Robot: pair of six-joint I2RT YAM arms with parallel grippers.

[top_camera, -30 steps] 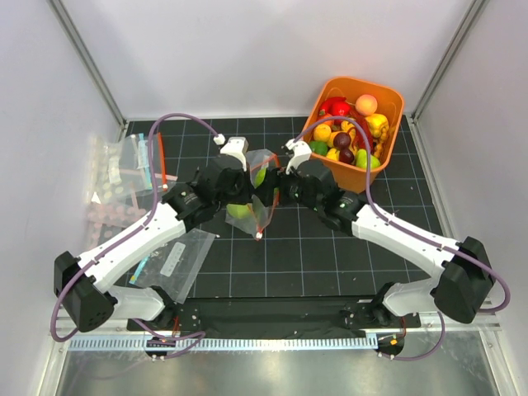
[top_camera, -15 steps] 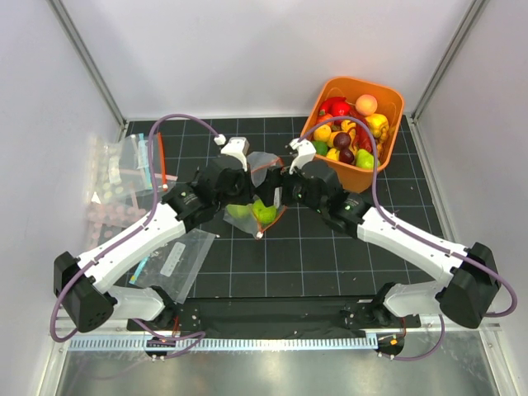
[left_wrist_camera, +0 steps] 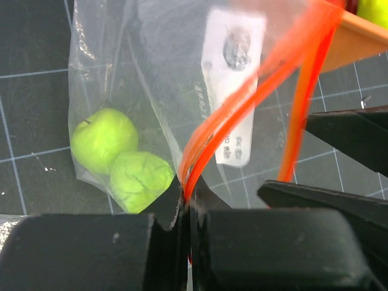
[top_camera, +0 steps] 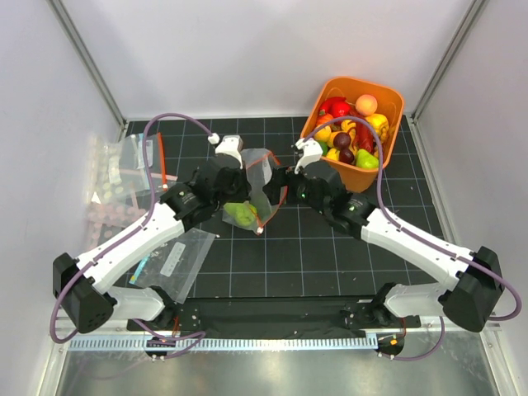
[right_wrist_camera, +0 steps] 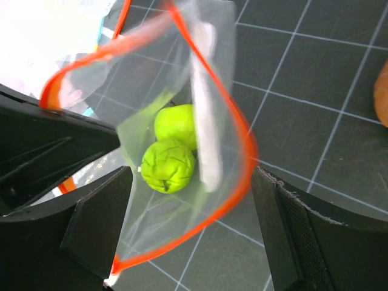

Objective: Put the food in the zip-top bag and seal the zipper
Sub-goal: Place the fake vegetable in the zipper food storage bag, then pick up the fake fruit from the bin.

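The zip-top bag (top_camera: 260, 177) hangs open at the middle of the mat, and its white label (left_wrist_camera: 233, 85) shows in the left wrist view. My left gripper (top_camera: 239, 186) is shut on the orange-red zipper (left_wrist_camera: 200, 157) at one end of the mouth. Two green fruits (right_wrist_camera: 168, 165) lie in the bag's bottom, also in the left wrist view (left_wrist_camera: 103, 136). My right gripper (top_camera: 285, 177) is open and empty just right of the bag's mouth (right_wrist_camera: 242, 151). More food (top_camera: 355, 136) fills the orange bin (top_camera: 394, 101).
The orange bin stands at the back right, close behind my right arm. Clear bags with a teal-blue edge (top_camera: 132, 161) lie at the far left. Another flat clear bag (top_camera: 177, 260) lies near the left arm's base. Grey walls enclose the mat.
A green fruit that my right gripper held over the bag's mouth now lies in the bag beside the first. The right gripper has drawn back to the right, open. The left gripper still holds the zipper.
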